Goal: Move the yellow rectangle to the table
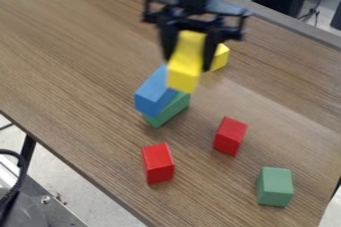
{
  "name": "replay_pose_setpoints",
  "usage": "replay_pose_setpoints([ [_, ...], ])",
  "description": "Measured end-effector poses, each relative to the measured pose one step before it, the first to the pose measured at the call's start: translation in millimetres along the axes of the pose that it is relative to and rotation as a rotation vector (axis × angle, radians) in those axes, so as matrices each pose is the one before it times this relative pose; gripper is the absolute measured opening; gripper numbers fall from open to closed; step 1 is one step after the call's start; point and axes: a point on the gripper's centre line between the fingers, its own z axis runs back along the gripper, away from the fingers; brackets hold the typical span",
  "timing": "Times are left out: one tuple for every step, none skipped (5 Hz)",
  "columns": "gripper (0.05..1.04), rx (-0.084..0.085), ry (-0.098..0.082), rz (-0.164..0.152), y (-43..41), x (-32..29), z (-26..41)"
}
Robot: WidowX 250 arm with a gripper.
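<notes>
While one yellow block [184,66] hangs, six blocks [230,136] rest.

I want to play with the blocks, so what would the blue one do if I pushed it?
The blue block would probably slide, not roll, because its sides look flat. It might tip off, since it sits up on a green block. It's likely stiff, with such straight edges.
</notes>
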Motion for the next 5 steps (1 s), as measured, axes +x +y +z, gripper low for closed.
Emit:
replay_pose_setpoints([
  [0.571, 0.02, 0.0065, -0.1304, -32.11, 2.47, -2.54],
  [0.57, -0.0255, 0.0242, -0.0554, -15.44, -0.59, -9.58],
  [0.571, -0.018, 0.0543, 0.0024, -2.71, -3.21, -17.67],
  [0.571, -0.0116, 0.0375, 0.0222, 3.41, -5.68, -10.26],
  [0.571, 0.0017, 0.0199, 0.009, 1.55, -2.7, -7.45],
])
